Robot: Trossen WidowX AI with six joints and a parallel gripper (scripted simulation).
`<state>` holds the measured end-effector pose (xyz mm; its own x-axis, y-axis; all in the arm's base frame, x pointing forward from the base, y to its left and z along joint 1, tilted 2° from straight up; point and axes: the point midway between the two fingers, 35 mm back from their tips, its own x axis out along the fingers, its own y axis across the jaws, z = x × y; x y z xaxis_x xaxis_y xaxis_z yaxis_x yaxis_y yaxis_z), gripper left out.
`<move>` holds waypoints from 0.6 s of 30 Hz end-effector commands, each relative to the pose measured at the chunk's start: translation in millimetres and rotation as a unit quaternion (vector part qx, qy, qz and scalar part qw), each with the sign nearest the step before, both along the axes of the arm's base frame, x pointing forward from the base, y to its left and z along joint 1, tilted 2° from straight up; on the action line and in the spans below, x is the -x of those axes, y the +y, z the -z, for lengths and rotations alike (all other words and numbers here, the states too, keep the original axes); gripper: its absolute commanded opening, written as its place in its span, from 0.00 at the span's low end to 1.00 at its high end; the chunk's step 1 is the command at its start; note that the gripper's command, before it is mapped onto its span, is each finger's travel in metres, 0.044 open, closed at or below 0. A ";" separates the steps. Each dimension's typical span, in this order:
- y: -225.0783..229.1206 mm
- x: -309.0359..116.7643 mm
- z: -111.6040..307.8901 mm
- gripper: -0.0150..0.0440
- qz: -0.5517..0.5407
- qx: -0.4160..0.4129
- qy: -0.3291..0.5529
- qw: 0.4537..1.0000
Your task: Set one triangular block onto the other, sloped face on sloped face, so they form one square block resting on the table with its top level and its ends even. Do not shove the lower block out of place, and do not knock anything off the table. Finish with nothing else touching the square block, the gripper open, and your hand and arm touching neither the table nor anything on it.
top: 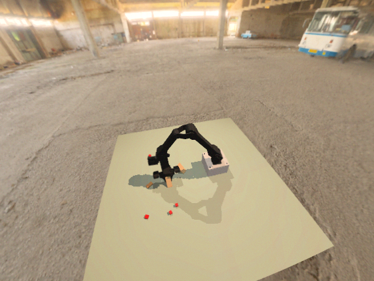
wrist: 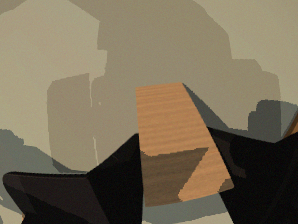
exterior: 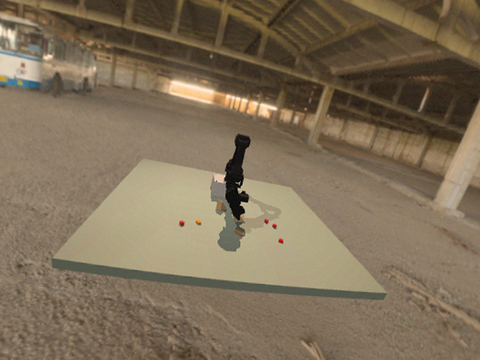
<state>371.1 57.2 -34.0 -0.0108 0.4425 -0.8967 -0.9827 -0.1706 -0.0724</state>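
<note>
A wooden triangular block (top: 169, 182) (exterior: 240, 219) (wrist: 172, 120) stands on the pale table. My gripper (top: 168, 178) (exterior: 239, 217) (wrist: 168, 135) is low over it, pointing down, with one finger against each side; it is shut on this block. Part of the block is hidden by the fingers and in their shadow. The other triangular block (top: 181, 167) (exterior: 220, 206) rests on the table between the gripper and the arm's base, apart from the held one. It is out of sight in the wrist view.
A small brown wooden piece (top: 149, 184) (exterior: 239, 233) (wrist: 294, 128) lies beside the gripper, away from the base. Several red cubes (top: 146, 216) (exterior: 281, 241) are scattered about, one (top: 150, 155) (exterior: 182, 223) beyond the arm near a small orange piece (exterior: 198, 222). The base (top: 217, 169) stands farther off.
</note>
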 end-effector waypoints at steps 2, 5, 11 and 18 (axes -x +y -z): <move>0.6 1.3 2.3 0.44 0.002 -0.002 0.004 1.000; 0.6 1.3 2.3 0.34 0.002 -0.002 0.004 1.000; -0.1 0.2 -2.9 0.25 0.000 0.000 0.000 1.000; 0.5 0.7 -2.6 0.25 0.001 0.006 0.000 1.000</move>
<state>370.5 57.3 -32.7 -0.0131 0.4425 -0.8967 -0.9828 -0.1708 -0.0700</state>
